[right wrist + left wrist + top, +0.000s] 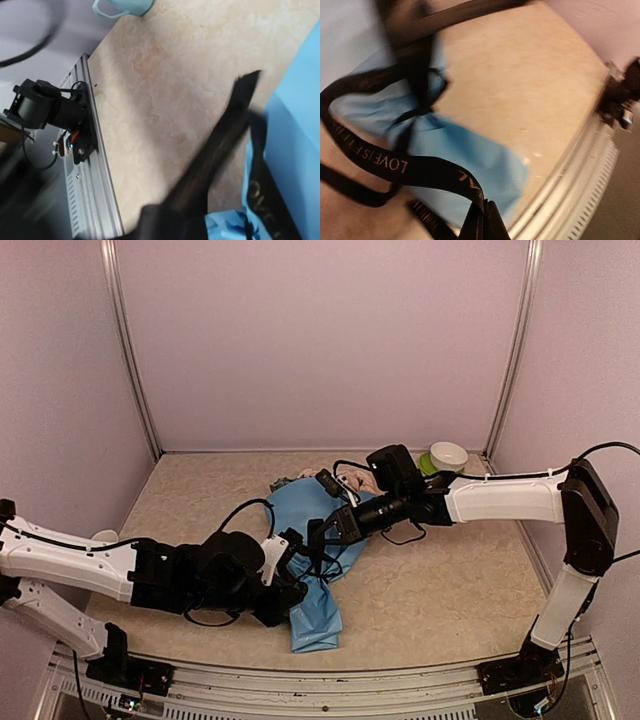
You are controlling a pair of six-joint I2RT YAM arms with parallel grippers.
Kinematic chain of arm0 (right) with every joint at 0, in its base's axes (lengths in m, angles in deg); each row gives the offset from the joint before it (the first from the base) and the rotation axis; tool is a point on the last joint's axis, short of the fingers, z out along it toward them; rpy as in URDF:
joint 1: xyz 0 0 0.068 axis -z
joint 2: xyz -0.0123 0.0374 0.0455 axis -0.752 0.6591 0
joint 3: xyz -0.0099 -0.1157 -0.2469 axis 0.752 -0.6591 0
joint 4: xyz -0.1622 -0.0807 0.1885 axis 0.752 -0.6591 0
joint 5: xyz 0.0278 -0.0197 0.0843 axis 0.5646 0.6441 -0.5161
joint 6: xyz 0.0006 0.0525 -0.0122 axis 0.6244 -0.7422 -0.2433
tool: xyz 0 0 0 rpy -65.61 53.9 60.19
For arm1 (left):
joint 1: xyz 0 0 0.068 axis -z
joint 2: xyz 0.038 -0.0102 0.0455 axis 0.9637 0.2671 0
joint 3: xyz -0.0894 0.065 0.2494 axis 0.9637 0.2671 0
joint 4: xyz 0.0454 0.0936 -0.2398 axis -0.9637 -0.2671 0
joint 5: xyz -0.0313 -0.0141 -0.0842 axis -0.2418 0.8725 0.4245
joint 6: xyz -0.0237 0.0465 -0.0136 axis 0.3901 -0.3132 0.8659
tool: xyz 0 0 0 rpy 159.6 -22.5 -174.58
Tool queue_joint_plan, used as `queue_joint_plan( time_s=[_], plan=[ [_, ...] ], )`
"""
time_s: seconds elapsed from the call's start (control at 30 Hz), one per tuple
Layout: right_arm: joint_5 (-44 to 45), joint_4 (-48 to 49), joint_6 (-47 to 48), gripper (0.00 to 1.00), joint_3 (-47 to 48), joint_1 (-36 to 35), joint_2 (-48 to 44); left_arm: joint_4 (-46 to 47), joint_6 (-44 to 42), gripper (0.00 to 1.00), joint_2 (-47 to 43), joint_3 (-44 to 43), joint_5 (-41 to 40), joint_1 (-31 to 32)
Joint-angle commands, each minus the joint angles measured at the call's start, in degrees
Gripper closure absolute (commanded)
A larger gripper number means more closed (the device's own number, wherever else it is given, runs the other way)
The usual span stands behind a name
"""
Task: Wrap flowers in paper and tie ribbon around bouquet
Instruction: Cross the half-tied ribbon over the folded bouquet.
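Observation:
The bouquet [312,570] lies along the middle of the table, wrapped in the light blue paper [470,150]. The pink flowers [345,483] poke from its far, wide end. The black ribbon [395,167], with gold lettering, loops around the pinched waist of the cone [420,112]. My left gripper [485,212] is shut on one ribbon strand near the cone's narrow end and is moving fast, well above the table, beside the bouquet [290,598]. My right gripper [180,215] is shut on another ribbon strand [225,135] that runs up, blurred, beside the paper [295,120]. It hovers over the cone's waist [320,537].
A green and white bowl [445,457] stands at the back right. A pale blue mug [122,6] sits at the left edge [103,536]. The aluminium rail [570,175] borders the near table edge [95,175], just past the paper's tip.

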State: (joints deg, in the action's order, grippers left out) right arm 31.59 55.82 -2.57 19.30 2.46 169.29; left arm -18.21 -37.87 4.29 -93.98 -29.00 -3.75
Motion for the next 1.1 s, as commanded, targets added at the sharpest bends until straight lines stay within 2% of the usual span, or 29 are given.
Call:
queue_joint_plan(
  time_s=[0.0,0.27,0.37,0.47,0.57,0.63,0.73,0.8,0.87,1.0,1.07],
  plan=[
    [-0.9,-1.6,2.2,1.0,2.6,0.3,1.3,3.2,-15.6,1.0,1.3,-7.0,12.2,7.0],
    [-1.0,-3.5,3.0,1.0,4.3,0.4,2.1,2.3,-29.0,1.0,19.5,-29.1,26.3,7.7],
    [-0.9,-4.7,3.8,1.0,5.0,0.6,2.4,0.3,-33.1,1.0,25.3,-36.1,27.1,7.9],
    [-0.8,-5.3,4.4,1.0,5.3,0.6,2.5,0.9,-34.8,0.99,28.7,-38.4,25.5,6.9],
    [-0.4,-5.8,5.0,1.0,5.3,0.7,2.5,9.5,-33.9,0.97,29.6,-35.1,24.5,4.6],
    [-0.4,-6.2,5.2,1.0,5.3,0.8,2.7,15.1,-33.1,0.88,29.8,-31.9,22.3,3.5],
    [-0.4,-6.1,5.4,1.0,5.4,1.0,3.0,17.0,-35.5,0.63,30.9,-31.3,17.3,4.3],
    [-0.4,-6.3,5.5,1.0,5.6,1.1,3.4,17.3,-37.2,0.43,31.1,-30.9,13.0,5.5],
    [-0.5,-6.6,5.8,1.0,6.2,1.1,3.8,18.9,-38.8,0.35,29.9,-28.9,9.3,6.6],
    [-0.5,-6.9,6.2,1.0,6.9,1.1,4.4,28.4,-40.2,0.18,22.6,-19.6,4.8,7.2],
    [0.0,-7.1,6.5,1.0,7.3,1.2,4.6,32.7,-39.7,0.04,18.8,-15.2,3.5,6.8]
  ],
)
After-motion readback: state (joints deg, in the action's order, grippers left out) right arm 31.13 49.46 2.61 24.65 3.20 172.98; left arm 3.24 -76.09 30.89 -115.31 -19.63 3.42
